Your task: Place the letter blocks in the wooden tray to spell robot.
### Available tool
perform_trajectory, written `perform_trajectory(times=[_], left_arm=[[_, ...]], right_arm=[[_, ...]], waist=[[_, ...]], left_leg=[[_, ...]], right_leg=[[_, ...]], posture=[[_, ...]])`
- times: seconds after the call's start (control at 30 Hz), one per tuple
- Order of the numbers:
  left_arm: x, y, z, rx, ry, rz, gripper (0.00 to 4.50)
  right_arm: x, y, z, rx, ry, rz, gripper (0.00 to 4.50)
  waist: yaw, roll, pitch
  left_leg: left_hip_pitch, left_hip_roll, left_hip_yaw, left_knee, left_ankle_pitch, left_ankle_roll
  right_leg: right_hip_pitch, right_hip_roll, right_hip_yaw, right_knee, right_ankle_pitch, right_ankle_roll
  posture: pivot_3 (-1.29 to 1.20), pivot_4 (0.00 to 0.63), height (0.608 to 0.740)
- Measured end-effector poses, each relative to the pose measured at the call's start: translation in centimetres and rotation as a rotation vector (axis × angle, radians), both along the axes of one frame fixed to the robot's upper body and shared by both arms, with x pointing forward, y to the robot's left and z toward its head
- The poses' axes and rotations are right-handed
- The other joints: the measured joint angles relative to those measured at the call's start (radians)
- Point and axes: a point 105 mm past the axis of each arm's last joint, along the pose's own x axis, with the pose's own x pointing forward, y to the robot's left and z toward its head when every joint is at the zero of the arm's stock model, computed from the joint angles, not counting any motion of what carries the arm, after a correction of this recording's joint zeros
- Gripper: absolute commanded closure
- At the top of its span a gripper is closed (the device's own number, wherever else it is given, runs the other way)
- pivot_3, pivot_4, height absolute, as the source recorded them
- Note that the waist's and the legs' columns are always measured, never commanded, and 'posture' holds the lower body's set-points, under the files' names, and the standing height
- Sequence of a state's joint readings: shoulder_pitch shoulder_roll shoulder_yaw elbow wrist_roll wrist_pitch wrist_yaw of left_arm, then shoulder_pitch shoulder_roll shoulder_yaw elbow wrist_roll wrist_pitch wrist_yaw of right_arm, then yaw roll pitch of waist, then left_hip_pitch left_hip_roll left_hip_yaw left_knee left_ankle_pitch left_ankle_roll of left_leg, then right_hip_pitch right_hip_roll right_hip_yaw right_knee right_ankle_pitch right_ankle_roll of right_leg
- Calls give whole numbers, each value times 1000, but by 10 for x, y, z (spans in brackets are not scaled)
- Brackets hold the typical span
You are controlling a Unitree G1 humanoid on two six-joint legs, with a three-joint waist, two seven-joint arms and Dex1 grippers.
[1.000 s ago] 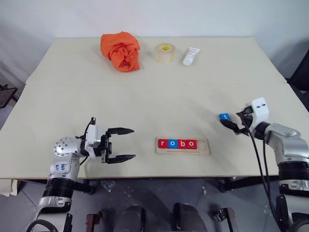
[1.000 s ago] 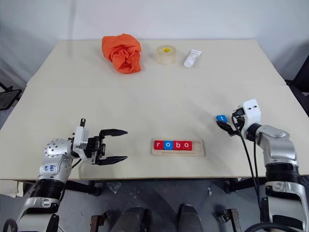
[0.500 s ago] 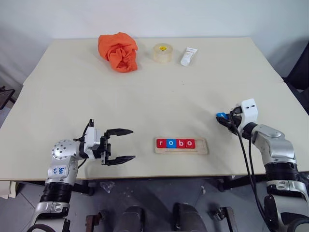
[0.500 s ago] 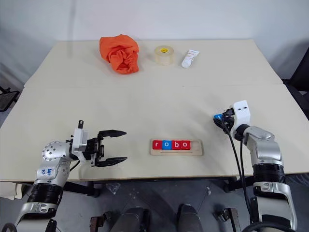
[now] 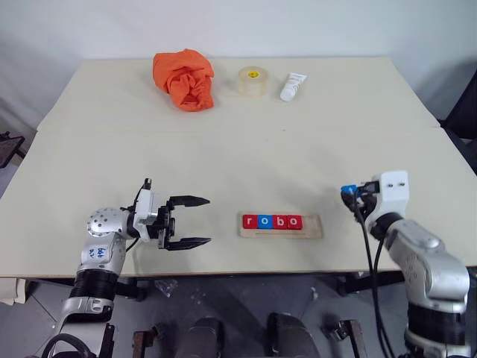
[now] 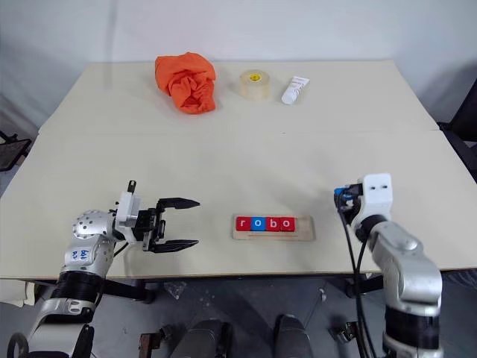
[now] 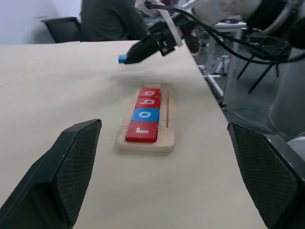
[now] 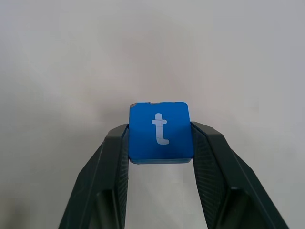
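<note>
The wooden tray [image 5: 311, 233] lies near the table's front edge with letter blocks r [image 5: 250, 221], o [image 5: 264, 221], b [image 5: 279, 221] and o [image 5: 294, 221] in a row; its right end is bare. My right gripper [image 5: 349, 195] is shut on the blue t block [image 8: 160, 131], lifted off the table to the right of the tray. The same block [image 7: 122, 59] shows beyond the tray in the left wrist view. My left gripper [image 5: 195, 221] stands open to the left of the tray, pointing at it, with nothing between its fingers.
At the far side of the table lie a crumpled orange cloth [image 5: 184, 78], a tape roll [image 5: 253, 80] and a white tube [image 5: 293, 86]. A dark chair [image 5: 466, 112] stands beyond the right edge.
My right gripper closed on the blue t block, lifted it from the table and drew it back toward the front. The left gripper stayed put.
</note>
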State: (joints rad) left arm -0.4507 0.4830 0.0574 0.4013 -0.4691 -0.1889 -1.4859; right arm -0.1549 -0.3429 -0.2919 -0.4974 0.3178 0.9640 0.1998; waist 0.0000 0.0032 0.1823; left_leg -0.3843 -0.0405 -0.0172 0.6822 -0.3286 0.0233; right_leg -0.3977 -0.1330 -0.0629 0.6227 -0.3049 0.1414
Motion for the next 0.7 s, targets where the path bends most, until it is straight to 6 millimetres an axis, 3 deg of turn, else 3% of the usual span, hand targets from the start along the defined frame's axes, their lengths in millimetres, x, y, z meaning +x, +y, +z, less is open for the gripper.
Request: perform_trajectory(times=[0.3, 0.57, 0.6, 0.7], left_arm=[[5, -2, 0, -7, 7, -9, 0], [6, -4, 3, -5, -9, -18, 0], [6, -4, 3, -5, -9, -18, 0], [5, -4, 2, -6, -5, -18, 0]], right_arm=[[-24, 8, -16, 28, 69, -36, 3035], [-32, 0, -18, -27, 79, 10, 264], [-32, 1, -17, -34, 75, 33, 24], [-33, 4, -4, -101, 48, 186, 24]], waist=[[0, 0, 0], [0, 0, 0], [0, 0, 0], [0, 0, 0]], left_leg=[[0, -1, 0, 0, 0, 1], [0, 0, 0, 0, 0, 1], [0, 0, 0, 0, 0, 1], [0, 0, 1, 0, -1, 2]], right_leg=[[-1, 1, 2, 2, 0, 0], [-1, 1, 2, 2, 0, 0], [-1, 1, 2, 2, 0, 0], [-1, 1, 1, 1, 0, 0]], posture=[[0, 150, 740], [0, 150, 740], [0, 150, 740], [0, 150, 740]])
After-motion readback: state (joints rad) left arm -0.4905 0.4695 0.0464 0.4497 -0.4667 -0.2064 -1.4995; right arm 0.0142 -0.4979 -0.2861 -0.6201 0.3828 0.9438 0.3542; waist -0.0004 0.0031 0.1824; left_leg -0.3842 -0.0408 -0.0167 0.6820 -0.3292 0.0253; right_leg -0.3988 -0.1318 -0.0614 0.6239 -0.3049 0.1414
